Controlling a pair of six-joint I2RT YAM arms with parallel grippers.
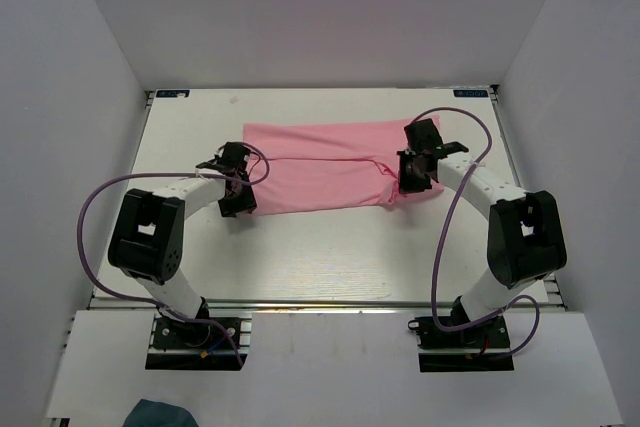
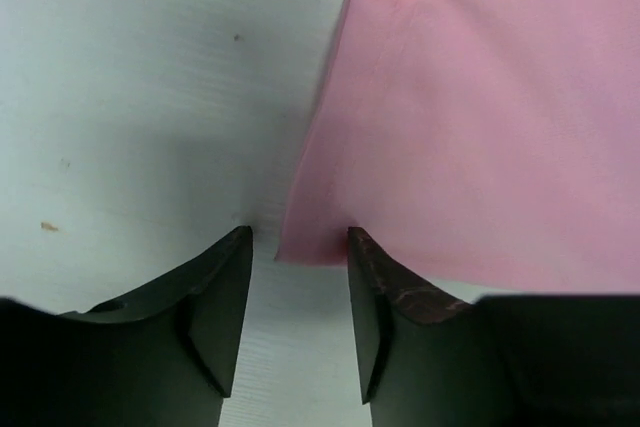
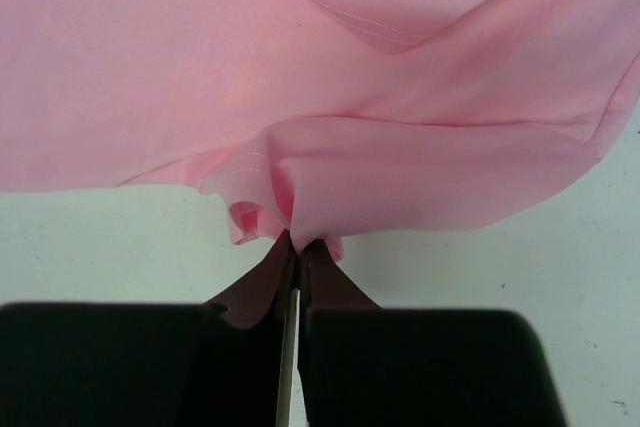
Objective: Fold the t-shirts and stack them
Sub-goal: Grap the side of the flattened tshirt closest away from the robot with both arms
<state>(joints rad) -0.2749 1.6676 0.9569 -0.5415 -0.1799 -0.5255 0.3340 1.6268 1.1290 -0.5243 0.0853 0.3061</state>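
Claws first: my left claw (image 2: 298, 237) stands partly open, its two fingers apart and gripping nothing. The near corner of the pink t-shirt (image 2: 480, 117) shows just between the tips, and the cloth spreads away toward 1 o'clock. My right claw (image 3: 297, 243) is pinched tight on a bunched fold of the same shirt's edge, with fabric fanning out toward 12 o'clock. From above, the t-shirt lies as a flat folded band across the white bench (image 1: 300, 257), left claw at its 8 o'clock corner, right claw at its 4 o'clock end
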